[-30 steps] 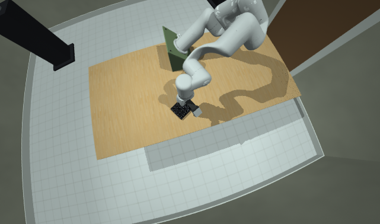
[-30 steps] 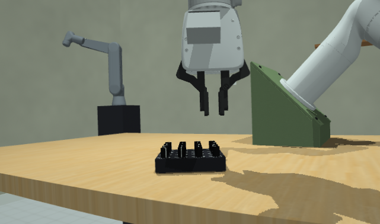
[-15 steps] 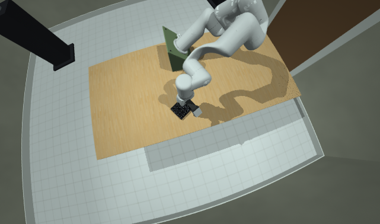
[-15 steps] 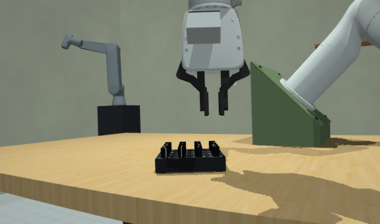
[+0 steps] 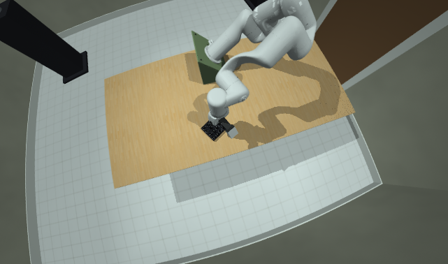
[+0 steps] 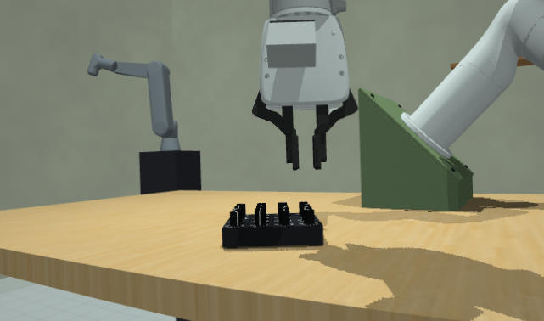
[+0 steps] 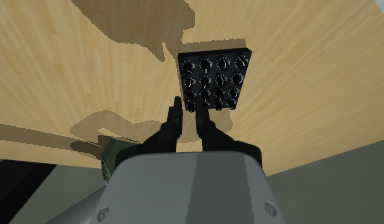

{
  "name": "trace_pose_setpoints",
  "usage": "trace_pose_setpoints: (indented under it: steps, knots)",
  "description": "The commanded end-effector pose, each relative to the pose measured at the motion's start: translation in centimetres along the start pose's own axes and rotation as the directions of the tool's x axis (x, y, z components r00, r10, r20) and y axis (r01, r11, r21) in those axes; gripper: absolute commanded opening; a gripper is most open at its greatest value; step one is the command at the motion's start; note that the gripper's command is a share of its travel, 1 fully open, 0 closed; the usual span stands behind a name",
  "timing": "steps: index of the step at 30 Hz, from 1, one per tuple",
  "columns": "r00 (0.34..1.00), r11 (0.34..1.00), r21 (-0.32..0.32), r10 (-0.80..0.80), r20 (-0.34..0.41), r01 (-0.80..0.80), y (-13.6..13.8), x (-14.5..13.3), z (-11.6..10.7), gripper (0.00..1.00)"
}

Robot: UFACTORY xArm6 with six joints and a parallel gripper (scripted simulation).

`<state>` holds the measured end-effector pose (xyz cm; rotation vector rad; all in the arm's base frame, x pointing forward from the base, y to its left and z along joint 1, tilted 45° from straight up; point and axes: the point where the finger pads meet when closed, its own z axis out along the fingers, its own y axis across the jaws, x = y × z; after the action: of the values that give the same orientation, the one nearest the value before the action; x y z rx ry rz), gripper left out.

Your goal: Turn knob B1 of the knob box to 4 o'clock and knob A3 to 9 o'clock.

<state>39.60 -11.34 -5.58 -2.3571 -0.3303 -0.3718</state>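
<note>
- sixteen small black knobs stand in four rows on the knob box (image 6: 273,238), a low black block that rests on its feet on the wooden surface (image 6: 114,238), near the middle of it.
- above the box hangs the claw (image 6: 305,166), well clear of the knob tops in the exterior view; its two dark fingers (image 6: 293,149) point straight down and stand narrowed to a slim gap, with nothing between them.
- seen from the wrist, the fingertips line up over the near edge of the knob box (image 7: 216,80), about over the nearest row; which printed name lies under them cannot be read at this size.
- each knob looks like a stiff, upright peg, light to turn yet bounded by end stops, so it likely wants a firm pinch across its sides, low enough not to slip off the top.
- the box itself seems small and light; a twist with too much side push may slide or tip it, so the grip should stay centred on the knob's axis.
- behind, a green wedge mount (image 6: 394,170) carries the white arm (image 6: 479,81).
</note>
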Motion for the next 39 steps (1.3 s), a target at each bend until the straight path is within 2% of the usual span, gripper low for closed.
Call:
trace_pose_setpoints:
  steps: [1,27,39]
  knots:
    - [1.0,1.0,-0.003,-0.001,-0.002,0.001,0.1,0.1,0.2,0.19]
    - [1.0,1.0,-0.002,-0.001,-0.002,0.001,0.1,0.1,3.1,0.19]
    - [1.0,1.0,-0.002,-0.001,-0.002,0.001,0.1,0.1,3.7,0.19]
